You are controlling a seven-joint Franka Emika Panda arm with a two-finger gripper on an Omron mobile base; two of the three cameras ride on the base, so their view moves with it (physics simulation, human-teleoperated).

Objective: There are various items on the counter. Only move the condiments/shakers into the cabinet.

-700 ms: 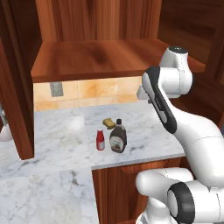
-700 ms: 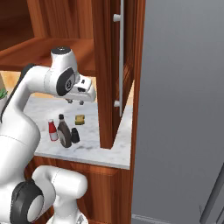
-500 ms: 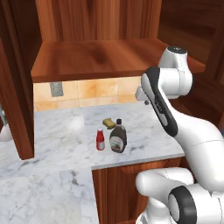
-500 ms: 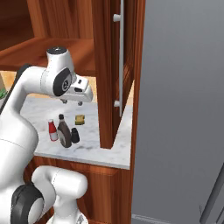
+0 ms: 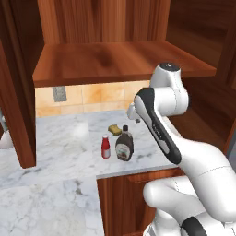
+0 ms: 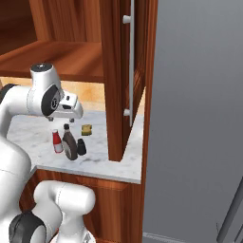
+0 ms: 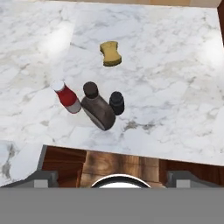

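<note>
- Nothing moved yet, judging by the layout: all three condiments stand on the tabletop (image 7: 175,57), none on the cabinet (image 5: 115,62) shelf board.
- Dark brown bottle (image 7: 98,109) upright near the front edge, seen from above in the hand view; also visible from the left base view (image 5: 124,145) and the right base view (image 6: 69,144).
- Small red bottle (image 7: 67,97) just beside it on one side, white cap up; black shaker (image 7: 117,103) touching or nearly touching it on the other side.
- Yellow-brown spongy lump (image 7: 110,53) lies apart, farther back toward the wall; to be left where it is.
- Hand (image 6: 56,117) hovering above the cluster, fingers spread wide and holding nothing.
- Cabinet shelf bare as far as visible, door swung open.
- Remaining, by estimate: the whole job, three separate pick-and-place trips up to the shelf.
- Likely snag: tight spacing of bottle and shaker, so easy to knock one while grasping the other.
</note>
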